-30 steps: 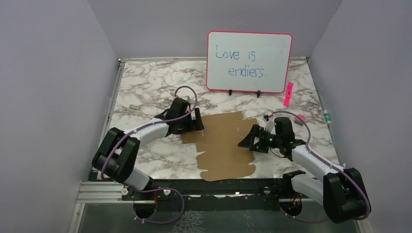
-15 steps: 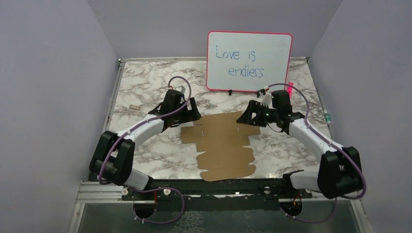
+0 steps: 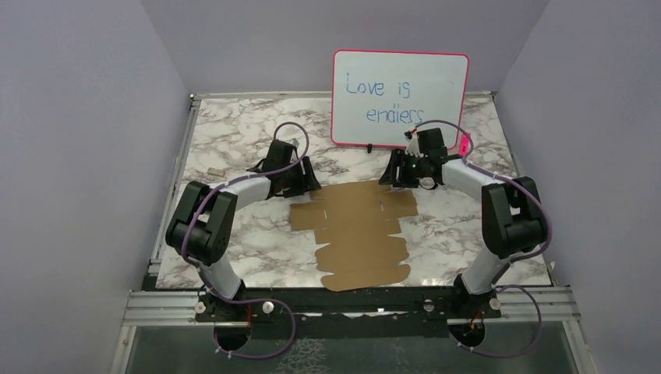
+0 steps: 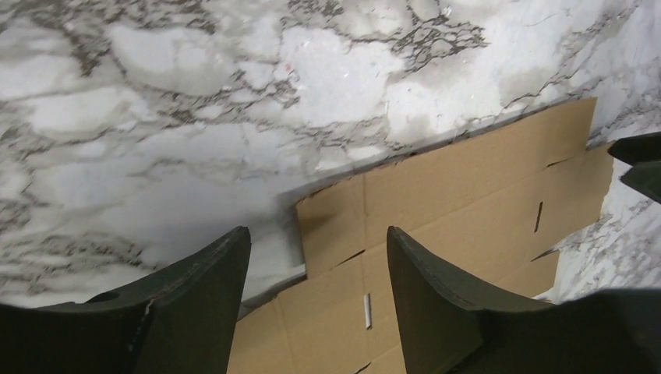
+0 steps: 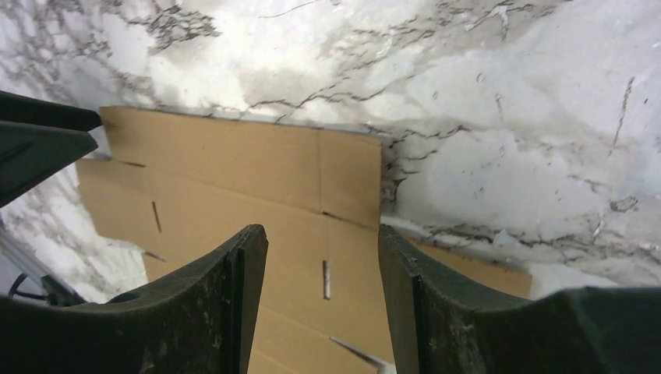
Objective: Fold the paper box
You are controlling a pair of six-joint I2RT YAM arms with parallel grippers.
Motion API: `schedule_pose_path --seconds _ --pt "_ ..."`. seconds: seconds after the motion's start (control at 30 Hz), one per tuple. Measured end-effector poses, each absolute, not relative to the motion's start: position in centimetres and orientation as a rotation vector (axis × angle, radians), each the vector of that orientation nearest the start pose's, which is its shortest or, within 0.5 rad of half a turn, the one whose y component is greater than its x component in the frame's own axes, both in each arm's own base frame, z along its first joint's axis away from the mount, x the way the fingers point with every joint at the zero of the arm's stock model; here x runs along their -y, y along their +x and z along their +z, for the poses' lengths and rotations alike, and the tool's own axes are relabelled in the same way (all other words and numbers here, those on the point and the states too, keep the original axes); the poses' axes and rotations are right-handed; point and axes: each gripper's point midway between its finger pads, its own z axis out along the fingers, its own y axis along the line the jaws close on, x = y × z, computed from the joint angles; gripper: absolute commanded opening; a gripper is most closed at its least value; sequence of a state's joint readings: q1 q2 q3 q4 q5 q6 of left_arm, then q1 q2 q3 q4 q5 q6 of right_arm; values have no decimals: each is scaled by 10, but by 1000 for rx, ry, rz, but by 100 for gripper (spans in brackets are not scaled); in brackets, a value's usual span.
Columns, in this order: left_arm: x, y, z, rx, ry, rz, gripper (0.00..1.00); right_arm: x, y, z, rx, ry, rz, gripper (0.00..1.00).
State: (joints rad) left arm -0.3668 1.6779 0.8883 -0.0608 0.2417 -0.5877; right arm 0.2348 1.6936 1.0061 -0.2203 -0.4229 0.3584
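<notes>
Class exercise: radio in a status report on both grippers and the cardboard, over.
Both open: left gripper, right gripper, above the paper box at its far corners. Box flat, unfolded. The whiteboard close behind right gripper.

Left arm (image 3: 245,187), right arm (image 3: 468,175): white link shells, black joint housings. A purple cable (image 3: 290,131) arcs behind the left gripper (image 3: 308,181) fingers (image 4: 199,300); same behind the right gripper (image 3: 390,176). Fingers matte black, broad, inner faces curved, tips blunt. Right pair shows pale scuffs along the inner edges.
</notes>
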Motion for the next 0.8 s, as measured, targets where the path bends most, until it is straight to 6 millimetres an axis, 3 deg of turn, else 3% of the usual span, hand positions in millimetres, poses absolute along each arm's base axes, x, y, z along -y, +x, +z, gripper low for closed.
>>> schedule_pose_path --seconds 0.27,0.57,0.8 --pt "221 362 41 -2504 -125 -806 59 -175 369 32 -2580 -17 760 53" --pt "227 358 42 -2513 -109 -858 48 -185 370 33 -2556 -50 841 41" --pt "233 354 45 -2528 -103 -885 47 -186 370 33 -2554 -63 850 32"
